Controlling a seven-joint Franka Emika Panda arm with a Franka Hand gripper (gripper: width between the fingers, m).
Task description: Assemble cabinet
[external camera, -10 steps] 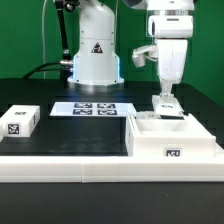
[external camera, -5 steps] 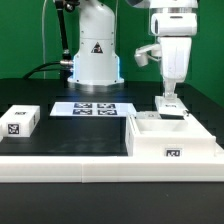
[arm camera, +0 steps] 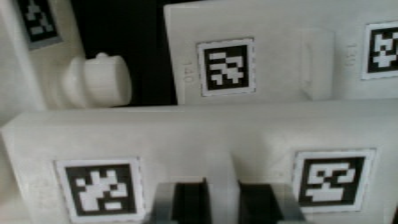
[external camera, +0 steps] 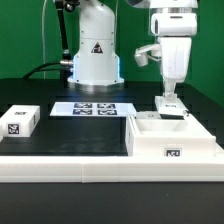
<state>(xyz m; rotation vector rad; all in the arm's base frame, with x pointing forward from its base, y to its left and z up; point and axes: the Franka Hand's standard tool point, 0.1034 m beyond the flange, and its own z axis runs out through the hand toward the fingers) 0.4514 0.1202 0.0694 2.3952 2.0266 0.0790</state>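
Cabinet [external camera: 172, 143] is sitting on the black table [external camera: 70, 135] at the exterior view's right. It is resting just behind the white rail [external camera: 90, 168] that is running along the front edge. It is a large white open box showing one square tag on its front wall. A smaller white piece [external camera: 168, 105] is being held by the gripper at its rear edge. Gripper [external camera: 168, 99] is hanging straight down over that rear piece, with fingertips reaching its top. In the wrist view the gripper [arm camera: 210, 205] is showing two dark fingers [arm camera: 183, 205] standing close together with a thin pale strip between them, right over a white panel [arm camera: 196, 140] carrying two tags. The jaws are pinching that panel. Beyond the panel, a second white face with two tags [arm camera: 226, 66] and a rounded white knob [arm camera: 98, 78] are showing, blurred. Marker board [external camera: 92, 108] is lying flat on the table, right by the cabinet's rear left corner. Robot base [external camera: 95, 55] is standing behind it. A small white tagged box [external camera: 20, 121] is sitting at the exterior view's far left.
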